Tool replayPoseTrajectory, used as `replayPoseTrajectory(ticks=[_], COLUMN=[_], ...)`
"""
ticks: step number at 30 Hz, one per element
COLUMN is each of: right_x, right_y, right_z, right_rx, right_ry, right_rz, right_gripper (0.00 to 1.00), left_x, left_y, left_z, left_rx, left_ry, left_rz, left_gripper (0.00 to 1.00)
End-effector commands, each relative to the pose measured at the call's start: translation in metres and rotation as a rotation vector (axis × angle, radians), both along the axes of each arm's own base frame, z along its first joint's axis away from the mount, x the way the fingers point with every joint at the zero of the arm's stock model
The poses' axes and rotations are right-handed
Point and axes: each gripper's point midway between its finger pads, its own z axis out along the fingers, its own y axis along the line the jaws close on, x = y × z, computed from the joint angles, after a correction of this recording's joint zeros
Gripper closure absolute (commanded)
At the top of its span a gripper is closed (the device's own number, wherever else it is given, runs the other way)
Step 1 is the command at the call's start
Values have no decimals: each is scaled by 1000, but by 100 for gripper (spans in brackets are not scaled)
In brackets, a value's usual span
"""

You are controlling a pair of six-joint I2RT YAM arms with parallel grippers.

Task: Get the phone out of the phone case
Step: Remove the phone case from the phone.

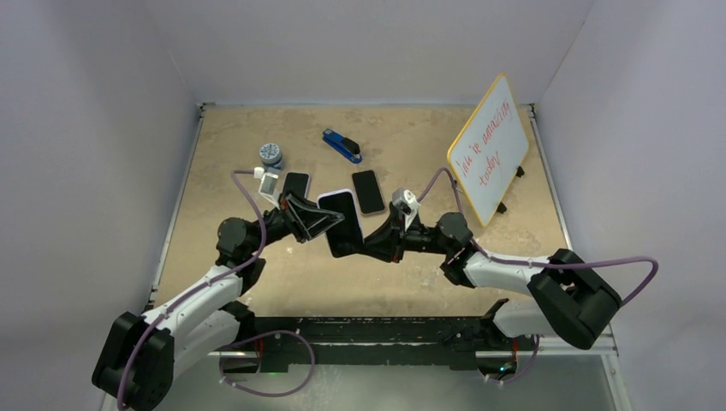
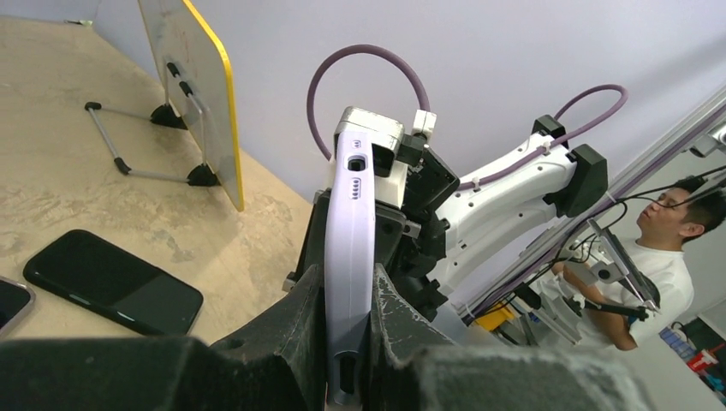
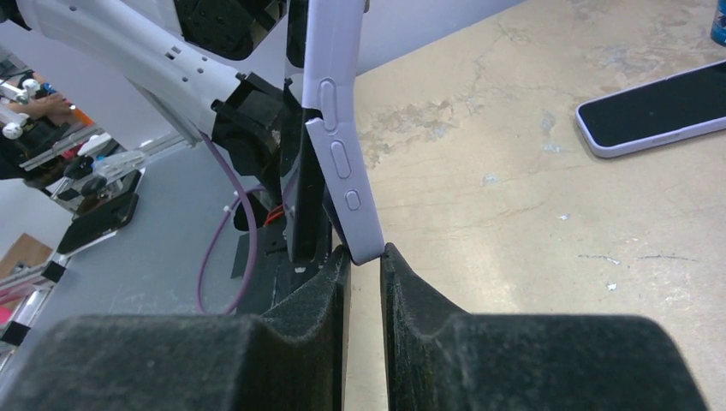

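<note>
The phone in its lavender case (image 1: 341, 223) is held in the air over the table's middle, between both grippers. My left gripper (image 1: 314, 221) is shut on it from the left. In the left wrist view the case's lavender edge (image 2: 349, 248) stands upright, clamped between my fingers (image 2: 295, 330). My right gripper (image 1: 374, 238) reaches in from the right. In the right wrist view its fingertips (image 3: 341, 261) pinch the case's lower corner (image 3: 366, 244). The case's edge with its buttons (image 3: 336, 141) bows away from a dark slab (image 3: 300, 188) behind it, apparently the phone.
Two other phones (image 1: 368, 191) lie flat on the table, one behind each gripper (image 1: 295, 184). A blue stapler (image 1: 342, 145) and a small blue-white roll (image 1: 270, 155) lie farther back. A yellow-framed whiteboard (image 1: 490, 150) stands at the right. A person (image 2: 659, 257) is beyond the table.
</note>
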Motion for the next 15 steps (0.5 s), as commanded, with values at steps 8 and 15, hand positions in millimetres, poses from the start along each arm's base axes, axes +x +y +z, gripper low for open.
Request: replayPoseTrajectory(ticks=[8,15], right_x=[23,23], right_y=[-6,-8], right_z=[104,108], right_rx=[305,340], right_ry=[-214,-188], right_rz=[-105,-101], right_gripper=[76,74], left_x=[-31,-33], left_y=[-21,-29], left_z=[-67,-78], left_rx=[187,180], left_ry=[189,223], left_rz=[-157,-161], left_gripper=[100,100])
